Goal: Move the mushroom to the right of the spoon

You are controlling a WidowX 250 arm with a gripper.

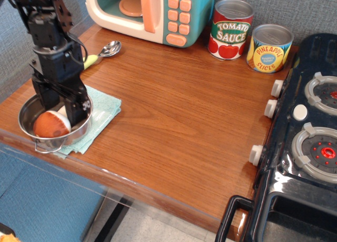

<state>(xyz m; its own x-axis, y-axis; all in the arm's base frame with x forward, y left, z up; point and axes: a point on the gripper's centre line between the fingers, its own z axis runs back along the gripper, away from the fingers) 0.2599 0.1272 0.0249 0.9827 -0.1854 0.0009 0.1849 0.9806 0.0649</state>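
A: Observation.image puts the wooden counter front and centre, and the whole middle of it is bare wood, from the cloth on the left across to the stove on the right.

B: Open ground, yes, but look at the edges. The near edge drops away at the bottom left, and the metal bowl sits right up against that corner, on a pale green cloth.

A: And the mushroom? Down in that bowl, reddish-brown cap facing the camera, a bit of white stem showing behind it.

B: The spoon lies further back, silver bowl pointing toward the toy microwave, yellow-green handle running under the arm. To the right of the spoon the wood is bare all the way to the tomato sauce can.

A: Next to that one, the pineapple slices can, both along the back wall. Three white stove knobs line the counter's right side.

B: Between bowl and spoon the only thing standing is the arm itself. It comes in from the top left and hangs nearly straight down.

A: The gripper reaches into the bowl, black fingers dipped below the rim just behind the mushroom.

B: Spread or clamped?

A: The fingers stand apart, one on each side at the back of the mushroom, so the pincer reads as spread. Whether the tips touch the stem, the view doesn't settle.
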